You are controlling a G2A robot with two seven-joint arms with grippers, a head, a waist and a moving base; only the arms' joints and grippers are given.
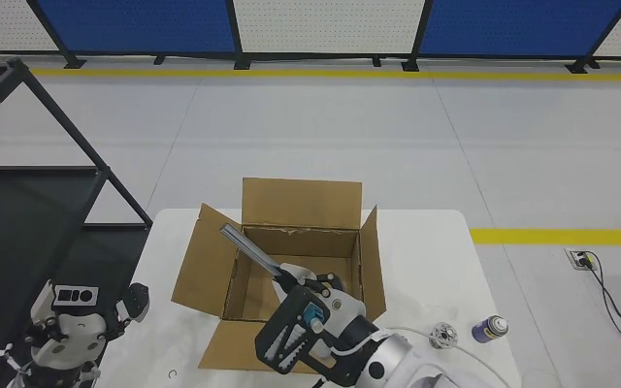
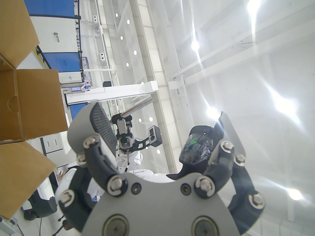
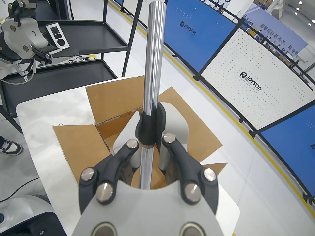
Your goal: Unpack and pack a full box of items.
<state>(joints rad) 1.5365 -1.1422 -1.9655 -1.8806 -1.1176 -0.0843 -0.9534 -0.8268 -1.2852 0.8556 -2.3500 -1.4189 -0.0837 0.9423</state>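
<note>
Right gripper (image 3: 150, 124) clamped on the steel rod (image 3: 154, 50) near one end | rod slants over the box (image 3: 73, 136) | left gripper (image 2: 160, 136) spread wide, empty | we judge the long rod may pivot in our grip and snag the box.

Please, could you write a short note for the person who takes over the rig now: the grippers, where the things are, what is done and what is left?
Left gripper: open, holds nothing, off the table, left of the box.
Right gripper: shut on the rod, held over the box.
Things: the box stands on the table with its flaps open. A blue can and a small spool are on the table to the right of the box.
Done: can and spool are out of the box.
Left: the rod is not yet set down anywhere. The pictures do not tell whether it goes out or in. The arm hides part of the box's inside.
</note>
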